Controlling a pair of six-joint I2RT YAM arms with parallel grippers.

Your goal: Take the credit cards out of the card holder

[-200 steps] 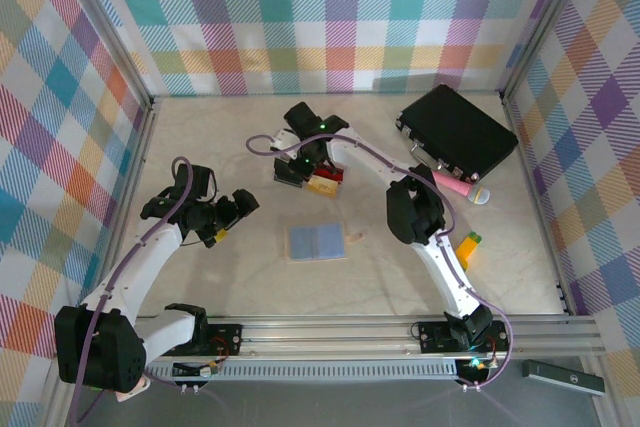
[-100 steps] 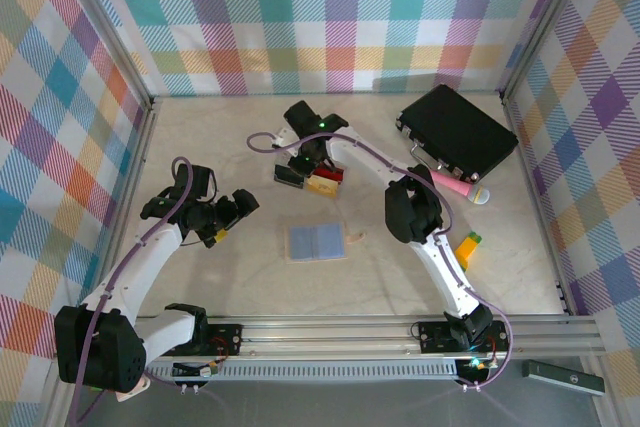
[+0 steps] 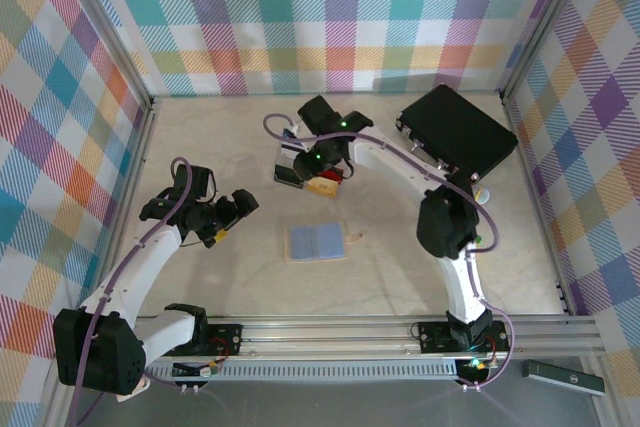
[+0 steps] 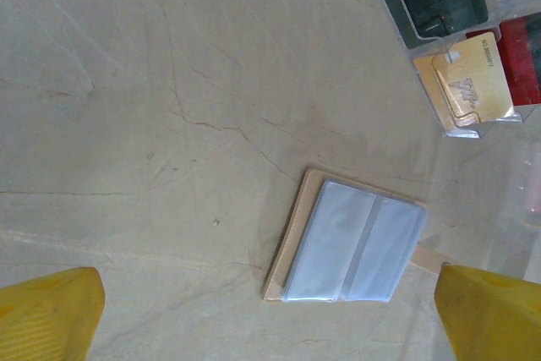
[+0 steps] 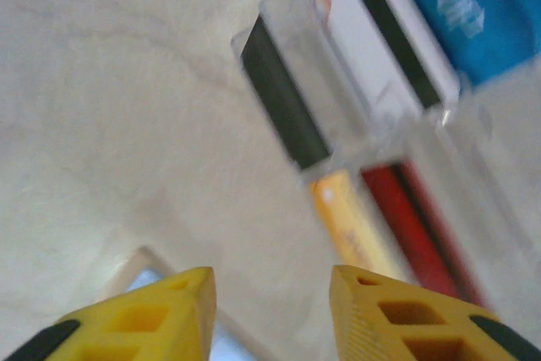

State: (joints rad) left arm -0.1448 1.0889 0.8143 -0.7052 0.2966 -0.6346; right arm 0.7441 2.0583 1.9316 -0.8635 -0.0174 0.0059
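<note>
Ok, top view, bottom up: left gripper (image 3: 232, 219) is hanging lower left of centre, jaws standing wide, gripping nothing; its yellow fingers (image 4: 46, 314) are framing bare table (image 3: 200, 147). Card holder (image 3: 317, 242) is lying open and flat at centre, long axis running left-right, bare table ringing every edge. Above it, right gripper (image 5: 270, 306) is hovering over the clear tray (image 5: 287, 6), jaws partly apart, nothing between them. Yellow-gold card (image 4: 469, 82) and white dark-striped card (image 5: 380, 40) are sitting in tray compartments, beside a red card (image 5: 423, 217), blue card (image 5: 473, 6) and dark card (image 5: 283, 99). Card print is coming out too blurred to read. Black case (image 3: 458, 132) is sitting upper right.
</note>
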